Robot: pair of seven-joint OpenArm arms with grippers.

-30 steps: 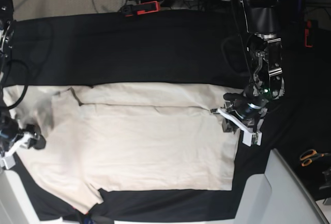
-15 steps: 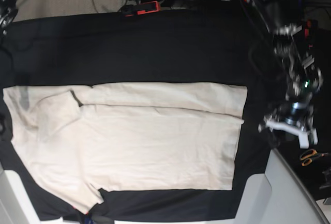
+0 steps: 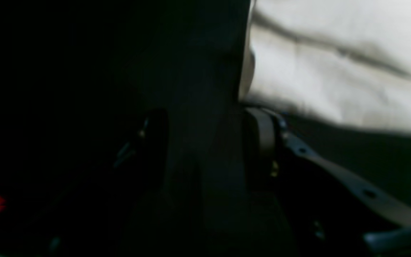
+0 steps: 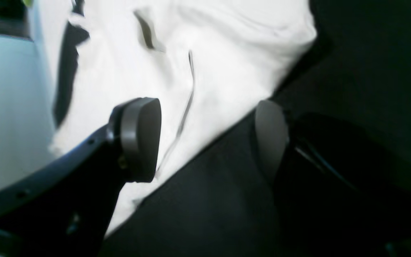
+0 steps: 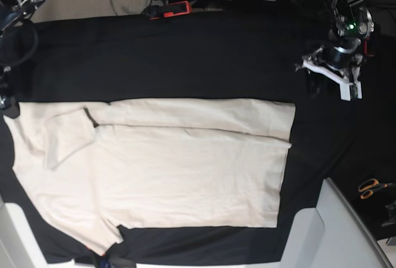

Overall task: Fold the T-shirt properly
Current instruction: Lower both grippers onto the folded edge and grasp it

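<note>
From the base view I see the large cream short-sleeved cotton T-shirt (image 5: 161, 163) lying flat across the middle of the black tablecloth (image 5: 185, 51), its top edge folded down. My left gripper (image 5: 330, 76) hangs at upper right, clear of the shirt, jaws apart and empty. My right gripper (image 4: 205, 139), in its wrist view, is spread wide, holding nothing.

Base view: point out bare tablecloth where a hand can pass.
Widest: the black tablecloth between the T-shirt and the orange tool. A narrower strip runs beside the shirt, below the left pincer. The near edge is tight.
</note>
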